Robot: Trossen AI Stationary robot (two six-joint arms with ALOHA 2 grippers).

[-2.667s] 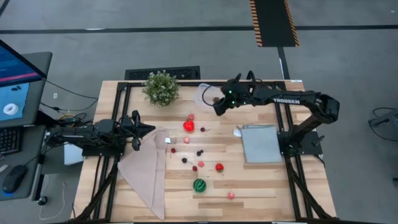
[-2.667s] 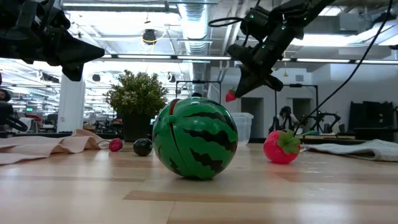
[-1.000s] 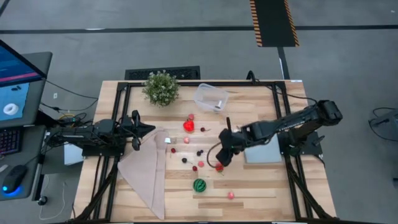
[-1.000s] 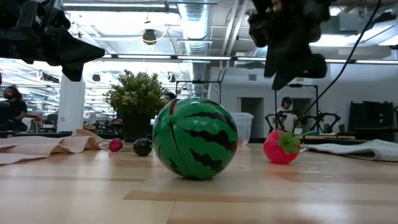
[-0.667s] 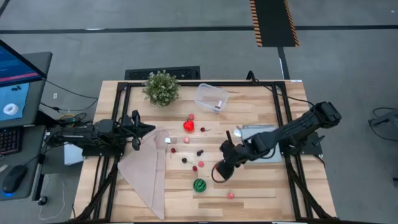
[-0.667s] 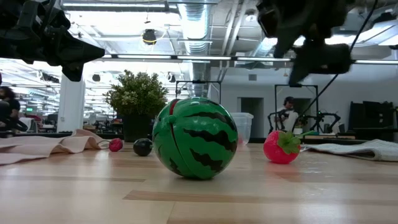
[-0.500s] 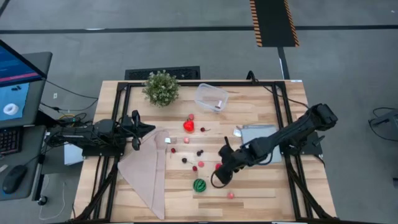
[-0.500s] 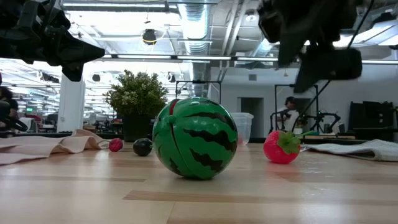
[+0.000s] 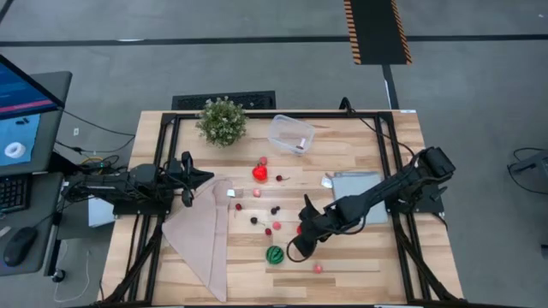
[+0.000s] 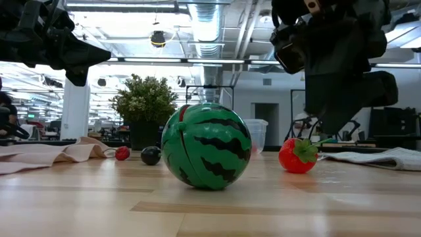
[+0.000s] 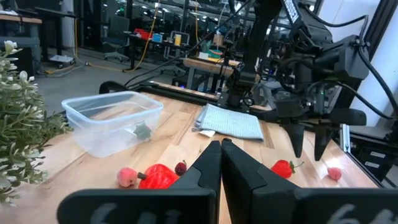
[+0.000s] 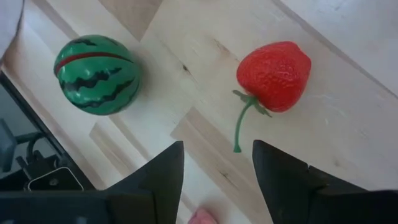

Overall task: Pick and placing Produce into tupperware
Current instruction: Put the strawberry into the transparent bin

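A small red toy strawberry with a green stem (image 12: 273, 76) lies on the pale wooden tabletop (image 9: 360, 257), just beside the green striped watermelon ball (image 9: 274, 254); more tiny red, pink and dark toy fruits (image 9: 259, 172) are scattered toward the middle. The clear plastic rectangular tub (image 9: 291, 134) stands well apart at the far edge, near the bushy green potted plant (image 9: 222, 121). My right gripper (image 12: 216, 163) hangs directly above the strawberry, fingers spread wide and empty, the stem lying between them. My left gripper (image 11: 221, 162) waits at the left edge, fingers pressed together, beside a beige cloth (image 9: 201, 239). A grey-blue square sheet (image 9: 360, 198) lies under my right arm.
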